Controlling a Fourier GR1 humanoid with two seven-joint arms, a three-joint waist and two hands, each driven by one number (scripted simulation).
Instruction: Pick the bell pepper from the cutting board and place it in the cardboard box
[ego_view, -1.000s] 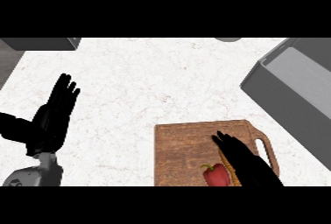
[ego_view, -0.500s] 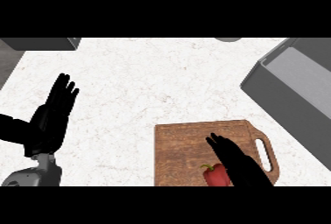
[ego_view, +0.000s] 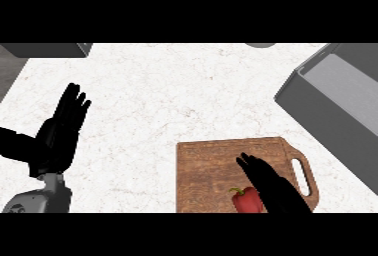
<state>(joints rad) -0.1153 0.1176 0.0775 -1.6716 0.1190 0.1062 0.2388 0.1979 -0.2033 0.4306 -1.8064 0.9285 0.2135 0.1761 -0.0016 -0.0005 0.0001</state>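
A red bell pepper (ego_view: 246, 200) with a green stem lies at the near edge of a wooden cutting board (ego_view: 210, 170), partly cut off by the view's lower edge. My right hand (ego_view: 272, 186) stretches over the board with straight fingers, right beside the pepper on its right and covering part of it. A grey box (ego_view: 332, 107) with an open top stands at the far right. My left hand (ego_view: 60, 131) rests open at the left, fingers up.
The white marbled counter (ego_view: 177, 95) spreads between the board and the left hand. A grey block (ego_view: 48, 49) sits at the back left corner and a round grey object (ego_view: 260, 44) at the back edge.
My right hand has slid a little to the left over the board, closer against the pepper. The left hand has stayed still.
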